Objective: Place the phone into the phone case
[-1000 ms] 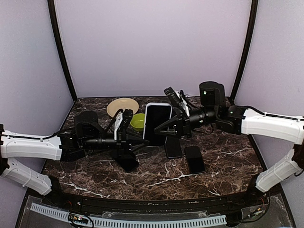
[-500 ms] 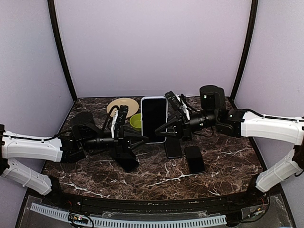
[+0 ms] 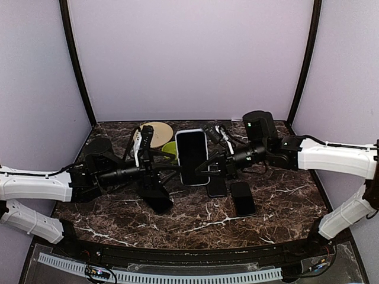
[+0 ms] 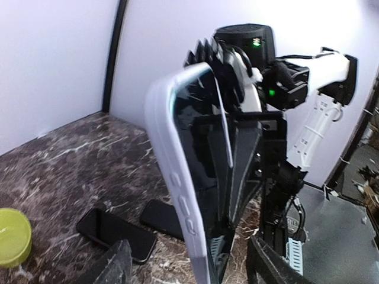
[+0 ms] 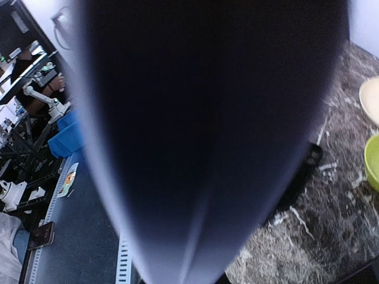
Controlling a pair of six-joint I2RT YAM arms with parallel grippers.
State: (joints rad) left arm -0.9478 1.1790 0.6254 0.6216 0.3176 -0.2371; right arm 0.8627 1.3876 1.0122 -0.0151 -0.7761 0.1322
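The phone case [image 3: 192, 157], pale lavender with the black phone [image 3: 191, 155] sitting in it, is held upright above the table's middle. My right gripper [image 3: 211, 166] is shut on its right edge. Its fingers are hidden in the right wrist view, which the blurred case [image 5: 207, 148] fills. My left gripper [image 3: 169, 168] stands open at the case's left side. In the left wrist view its fingers [image 4: 112, 266] are spread wide on either side of the case [image 4: 177, 177], with gaps showing. The phone's dark screen [image 4: 201, 148] faces right there.
Three bare black phones lie on the marble table: one [image 3: 243, 198] at front right, one [image 3: 217, 184] under the held case, one [image 3: 159, 204] below my left gripper. A green bowl [image 3: 170, 149] and a beige plate [image 3: 155, 131] stand behind.
My left gripper has opened and let go of the case. My right gripper closed on it and now carries it alone. The case has sunk a little and now leans slightly to the left.
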